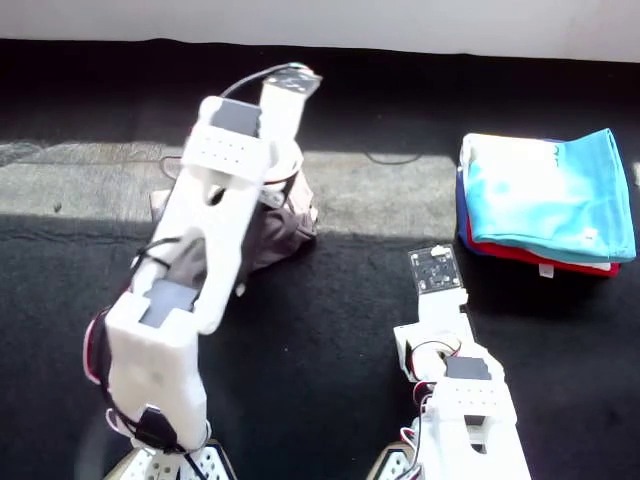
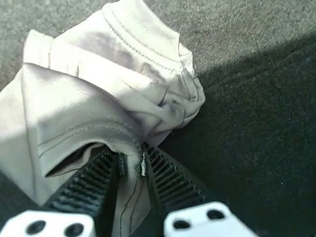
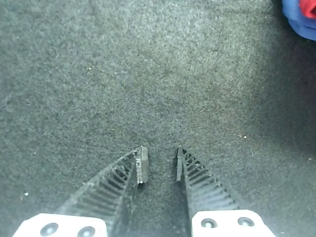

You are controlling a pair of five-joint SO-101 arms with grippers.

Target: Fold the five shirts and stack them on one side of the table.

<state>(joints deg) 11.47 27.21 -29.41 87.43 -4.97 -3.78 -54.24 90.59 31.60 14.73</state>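
A crumpled grey shirt (image 2: 94, 94) lies bunched on the black cloth, and my left gripper (image 2: 131, 165) is shut on a hem fold of it. From above, the same grey shirt (image 1: 280, 228) peeks out beside the long white left arm (image 1: 215, 200) that covers most of it. At the far right stands a stack of folded shirts (image 1: 545, 200), light blue on top, red and dark blue beneath. My right gripper (image 3: 159, 165) rests on bare black cloth, open, nothing between its fingers. The right arm (image 1: 450, 370) sits near the front edge.
A sunlit band (image 1: 390, 190) crosses the black table cloth (image 1: 330, 350) behind the arms. A thin cable (image 1: 390, 158) lies on the cloth at the back. A corner of the blue and red stack (image 3: 301, 17) shows in the right wrist view.
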